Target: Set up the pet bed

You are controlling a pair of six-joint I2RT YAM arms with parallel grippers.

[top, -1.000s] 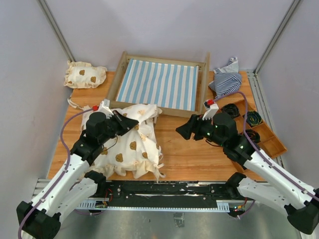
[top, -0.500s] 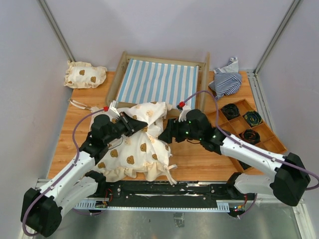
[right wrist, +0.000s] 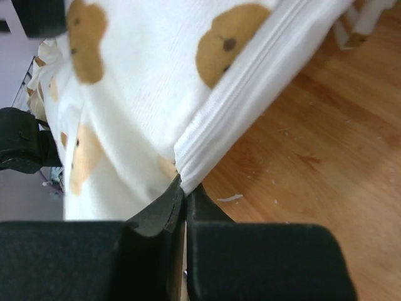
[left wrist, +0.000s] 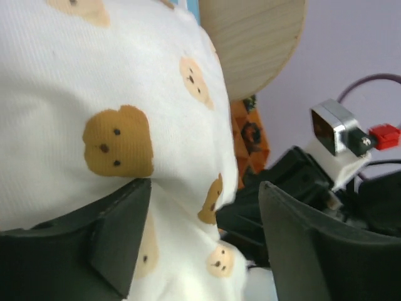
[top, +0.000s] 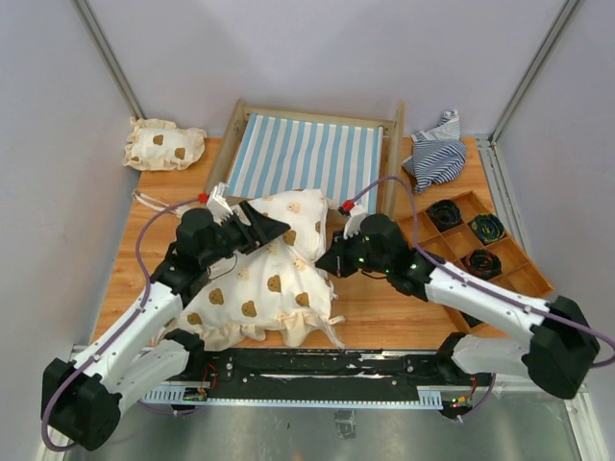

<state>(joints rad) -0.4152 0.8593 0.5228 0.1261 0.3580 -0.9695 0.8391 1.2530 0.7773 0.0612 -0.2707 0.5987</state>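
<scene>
The pet bed (top: pixel 307 154), a light-wood frame with a blue-and-white striped base, stands at the back centre of the table. A large cream bear-print cushion (top: pixel 264 283) lies in front of it, its far end raised against the bed's near rail. My left gripper (top: pixel 272 229) is open over the cushion's top, and cushion fabric (left wrist: pixel 125 94) bulges between its fingers (left wrist: pixel 119 232). My right gripper (top: pixel 329 261) is shut on the cushion's seamed edge (right wrist: pixel 250 94) at its right side, well above the table. One of the bed's rounded end boards (left wrist: pixel 257 44) shows in the left wrist view.
A small bear-print cushion (top: pixel 163 146) lies at the back left. A crumpled striped cloth (top: pixel 437 154) sits right of the bed. A compartmented wooden tray (top: pixel 514 259) with coiled cables lies along the right edge. Walls and corner posts close in the table.
My left gripper has opened and let go of the cushion. My right arm came in from the right and shut on the cushion's edge. The cushion has shifted to the right.
</scene>
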